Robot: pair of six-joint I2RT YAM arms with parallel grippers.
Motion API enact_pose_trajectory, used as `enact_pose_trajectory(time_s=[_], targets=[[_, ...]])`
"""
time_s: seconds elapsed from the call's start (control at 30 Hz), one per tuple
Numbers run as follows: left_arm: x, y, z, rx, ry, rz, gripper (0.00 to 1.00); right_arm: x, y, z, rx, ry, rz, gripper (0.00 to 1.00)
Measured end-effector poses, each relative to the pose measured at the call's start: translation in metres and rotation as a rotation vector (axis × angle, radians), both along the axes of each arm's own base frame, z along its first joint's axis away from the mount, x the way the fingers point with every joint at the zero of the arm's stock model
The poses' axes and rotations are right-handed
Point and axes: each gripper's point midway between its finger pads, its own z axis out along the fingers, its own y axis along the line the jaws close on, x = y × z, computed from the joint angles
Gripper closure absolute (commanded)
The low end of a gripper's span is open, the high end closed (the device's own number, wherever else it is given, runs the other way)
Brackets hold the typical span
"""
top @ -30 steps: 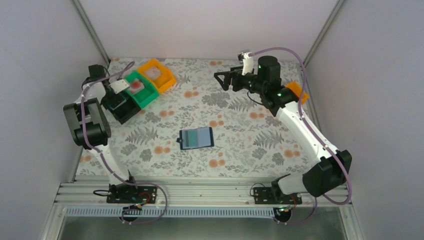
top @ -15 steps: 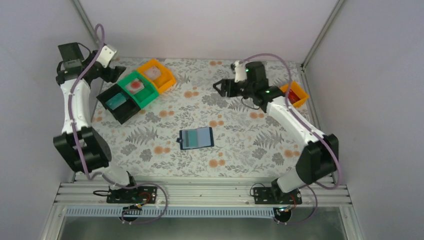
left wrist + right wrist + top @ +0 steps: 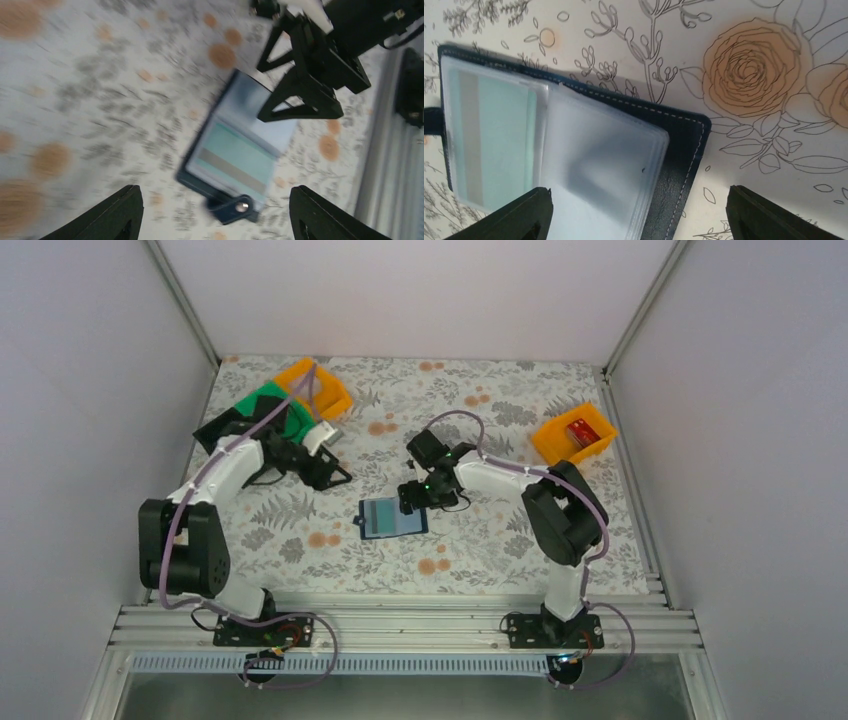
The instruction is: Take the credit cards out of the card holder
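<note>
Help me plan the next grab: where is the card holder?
In the top view, the card holder lies open near the middle of the floral table, the right gripper over its far right corner and the left gripper off to its left.

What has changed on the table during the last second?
The right gripper came from high above the table down to the card holder and hangs open over its right part. The left gripper swung from the bins toward the centre, open too. Nothing was gripped. The holder stayed open in place.
</note>
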Motion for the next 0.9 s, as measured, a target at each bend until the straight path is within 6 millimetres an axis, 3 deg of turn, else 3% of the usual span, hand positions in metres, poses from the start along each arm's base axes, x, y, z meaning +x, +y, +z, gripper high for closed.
enact_pose_trajectory(time_s=[0.17, 0.27, 0.43, 0.57, 0.77, 0.9], targets=[[-0.031, -0.019, -0.045, -0.058, 0.209, -0.004, 0.35, -0.006, 0.0, -0.004, -0.012, 0.019, -0.017, 0.12], [-0.036, -0.019, -0.065, -0.07, 0.292, 0.045, 0.28, -0.009, -0.004, -0.009, -0.027, 0.029, -0.03, 0.13], [-0.038, -0.025, -0.074, -0.111, 0.36, 0.107, 0.16, -0.01, -0.005, -0.013, -0.036, 0.031, -0.051, 0.16], [-0.037, -0.033, -0.08, -0.14, 0.404, 0.134, 0.15, -0.007, 0.0, -0.013, -0.012, 0.025, -0.062, 0.18], [-0.038, -0.035, -0.119, -0.131, 0.551, 0.175, 0.16, -0.004, 0.005, -0.013, 0.026, 0.014, -0.085, 0.21], [-0.039, -0.039, -0.119, -0.151, 0.566, 0.168, 0.16, -0.003, 0.007, -0.011, 0.034, 0.013, -0.091, 0.2]])
